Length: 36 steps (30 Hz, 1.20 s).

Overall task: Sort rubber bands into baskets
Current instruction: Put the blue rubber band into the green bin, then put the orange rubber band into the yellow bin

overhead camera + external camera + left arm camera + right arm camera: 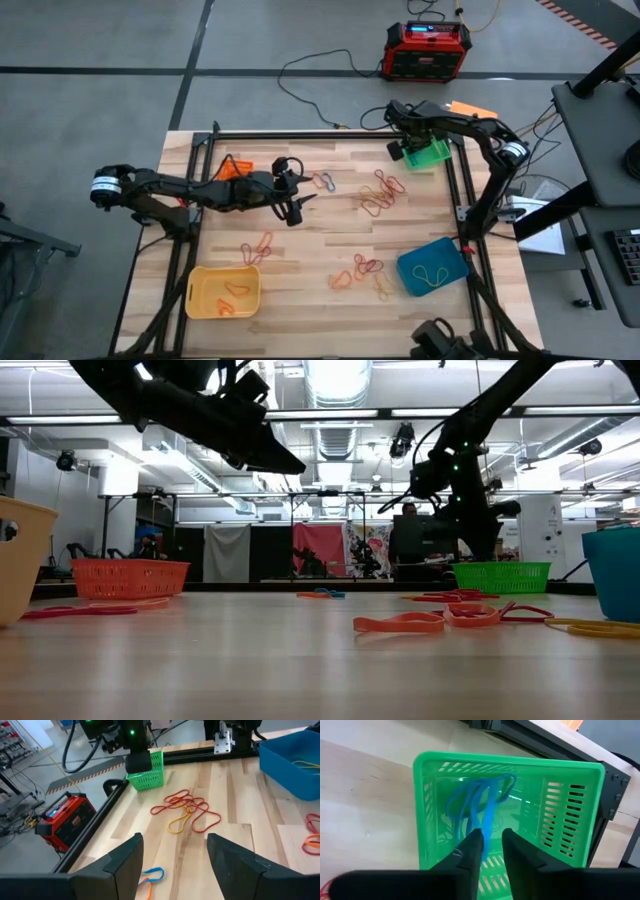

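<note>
My right gripper (pixel 491 845) is over the green basket (pixel 430 152) at the table's far right and is opening to let go of blue rubber bands (pixel 479 802). My left gripper (pixel 172 865) is open and empty, held above the table's middle (pixel 297 205), clear of the wood. Below and ahead of it lie a blue-and-orange band (pixel 152 876) and a red and orange cluster (pixel 186 811). The orange basket (pixel 232 168) stands far left. The yellow basket (pixel 223 291), near left, holds orange bands. The blue basket (pixel 432 266), near right, holds a yellow band. My right gripper no longer pinches the blue rubber bands by their upper end (pixel 487 826) between its two fingertips. The fingers come from above and point down into the green basket. The bands' loops lie slack inside the basket's walls.
More loose bands lie on the wood: red ones (pixel 258 246) left of the middle and a mixed cluster (pixel 360 270) beside the blue basket. A black metal frame (pixel 300 134) runs along the table's edges. A red-black box (pixel 425 50) stands on the floor beyond the table.
</note>
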Available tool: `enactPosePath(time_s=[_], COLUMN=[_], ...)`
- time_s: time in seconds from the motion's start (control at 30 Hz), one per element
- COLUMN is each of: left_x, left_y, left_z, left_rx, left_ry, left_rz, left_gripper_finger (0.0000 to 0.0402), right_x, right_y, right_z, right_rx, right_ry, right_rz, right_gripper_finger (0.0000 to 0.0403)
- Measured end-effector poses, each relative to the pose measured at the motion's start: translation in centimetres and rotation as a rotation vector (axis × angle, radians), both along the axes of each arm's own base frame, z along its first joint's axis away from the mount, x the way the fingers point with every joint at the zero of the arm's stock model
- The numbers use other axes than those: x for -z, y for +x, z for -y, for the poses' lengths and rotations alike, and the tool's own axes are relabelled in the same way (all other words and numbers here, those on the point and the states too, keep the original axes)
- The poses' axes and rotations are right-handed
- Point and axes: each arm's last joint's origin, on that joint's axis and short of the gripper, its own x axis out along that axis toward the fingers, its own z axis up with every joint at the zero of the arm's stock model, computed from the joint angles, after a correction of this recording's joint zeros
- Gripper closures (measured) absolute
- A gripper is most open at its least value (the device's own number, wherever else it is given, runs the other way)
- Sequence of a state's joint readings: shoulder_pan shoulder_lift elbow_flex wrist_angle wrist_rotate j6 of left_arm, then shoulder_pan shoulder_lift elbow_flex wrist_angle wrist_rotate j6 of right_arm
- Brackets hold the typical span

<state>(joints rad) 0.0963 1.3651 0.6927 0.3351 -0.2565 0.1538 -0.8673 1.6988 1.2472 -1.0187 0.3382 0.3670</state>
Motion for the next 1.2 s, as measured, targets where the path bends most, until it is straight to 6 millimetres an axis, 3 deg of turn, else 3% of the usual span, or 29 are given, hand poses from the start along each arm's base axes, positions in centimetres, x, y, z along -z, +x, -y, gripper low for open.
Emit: enactPosePath(time_s=[0.23,0.63,0.9,1.2], left_x=[0.3,-1.7,-0.8,0.6], left_y=[-0.8,-4.7,-5.5,-4.9], left_z=[0.2,2.2,3.3,4.1], left_rx=[-0.003,0.035,-0.015,-0.171], left_ry=[-0.026,-0.318,-0.459,-0.535], left_rz=[-0.095,-0.547,-0.648,-0.618], left_gripper_finger=[0.0198,0.0198,0.0198,0.0198], right_x=[-1.2,-5.6,-6.0,-6.3], right_y=[0.6,7.7,10.5,11.0], right_z=[-0.9,-8.4,-13.1,-17.1], right_rx=[-0.031,-0.440,-0.641,-0.728], right_ry=[-0.008,-0.216,-0.225,-0.186], right_rz=[0.064,0.364,0.418,0.430], right_gripper_finger=[0.0282,0.0265,0.0270,0.0262])
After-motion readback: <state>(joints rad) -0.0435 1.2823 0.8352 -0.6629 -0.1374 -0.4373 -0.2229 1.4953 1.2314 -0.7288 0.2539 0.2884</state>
